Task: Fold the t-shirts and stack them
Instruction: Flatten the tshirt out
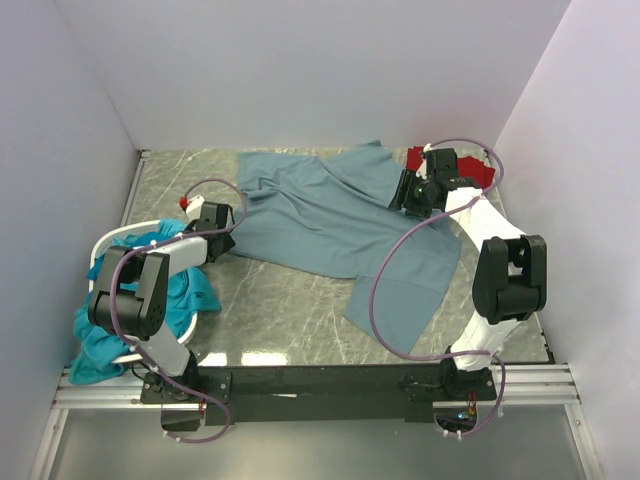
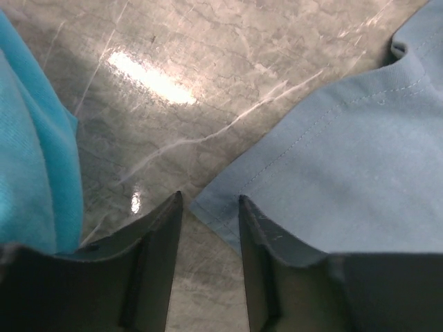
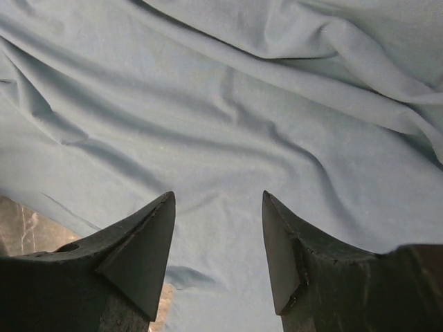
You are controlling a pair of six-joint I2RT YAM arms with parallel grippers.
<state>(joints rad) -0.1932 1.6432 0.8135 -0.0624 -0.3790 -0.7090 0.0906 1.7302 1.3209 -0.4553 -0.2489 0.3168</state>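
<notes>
On the marble desk (image 1: 280, 310), seen from above, the slate-blue t-shirt (image 1: 330, 225) lies spread and rumpled. The red t-shirt (image 1: 478, 172) sits at its far right corner, and teal t-shirts (image 1: 190, 290) are heaped in the white basket (image 1: 110, 240) at the left. In the left wrist view, the left pincer (image 2: 208, 207) stands partly spread, a hem corner of the slate-blue t-shirt between its tips, unpinched. In the right wrist view, the right pincer (image 3: 218, 207) hangs spread above the same cloth.
</notes>
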